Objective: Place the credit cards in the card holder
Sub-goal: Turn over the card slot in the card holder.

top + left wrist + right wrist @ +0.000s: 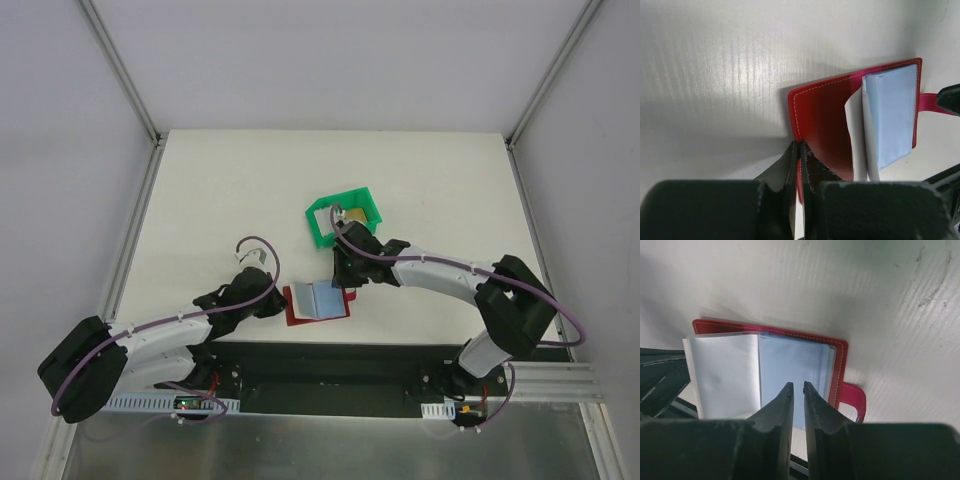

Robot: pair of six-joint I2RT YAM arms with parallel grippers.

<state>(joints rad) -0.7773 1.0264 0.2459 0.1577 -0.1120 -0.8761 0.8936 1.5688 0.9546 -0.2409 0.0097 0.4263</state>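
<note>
Nearest the arm bases, the left gripper (800, 155) is pressed together on the left cover edge of the card holder (825, 115), which lies open on the table (220, 200), pale blue pockets up. Just past it the right gripper (798, 390) hangs over those pockets, jaws nearly together (whether a card sits in that slit, I cannot tell). Farther back, credit cards (353, 216) rest in the green bin (322, 230). The risk, I judge, is a card catching the pocket lip and buckling, or dragging the holder out of the left pinch.
</note>
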